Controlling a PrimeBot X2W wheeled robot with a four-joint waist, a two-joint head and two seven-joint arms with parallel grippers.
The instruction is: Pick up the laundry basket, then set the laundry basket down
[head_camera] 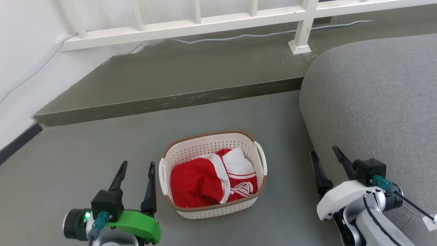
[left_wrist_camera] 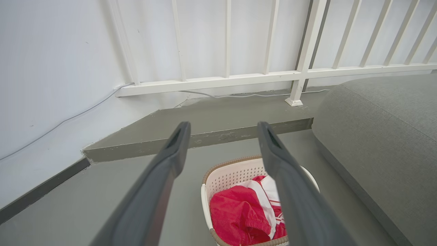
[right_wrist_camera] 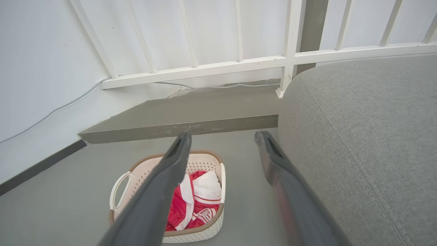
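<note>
Laundry basket (head_camera: pixel 218 209) between grippers: just right of left gripper (head_camera: pixel 138 164), farther left of right gripper (head_camera: pixel 323 150); side handles (head_camera: pixel 263 158) face each. Both spread, empty.

On my head feed the left gripper (head_camera: pixel 138 163) has two long dark fingers (head_camera: pixel 149 186) tapering to points, rooted in a boxy black block (head_camera: pixel 107 204). Below it sits a glossy green moulded cover (head_camera: pixel 140 223), and beside that a black cylinder (head_camera: pixel 73 223) with a small green light (head_camera: pixel 87 215) lit. A teal connector (head_camera: pixel 99 220) plugs in there. The right gripper (head_camera: pixel 323 150) has the same dark fingers, but its shell (head_camera: pixel 341 200) is white. Its own teal plug (head_camera: pixel 382 182) feeds a thin black cable (head_camera: pixel 408 203) that ends at a white tag (head_camera: pixel 431 218). Another black lead (head_camera: pixel 375 220) runs along the pale forearm (head_camera: pixel 392 227). From the wrist cameras I see matte dark-grey fingers with a shallow slot near each tip.
</note>
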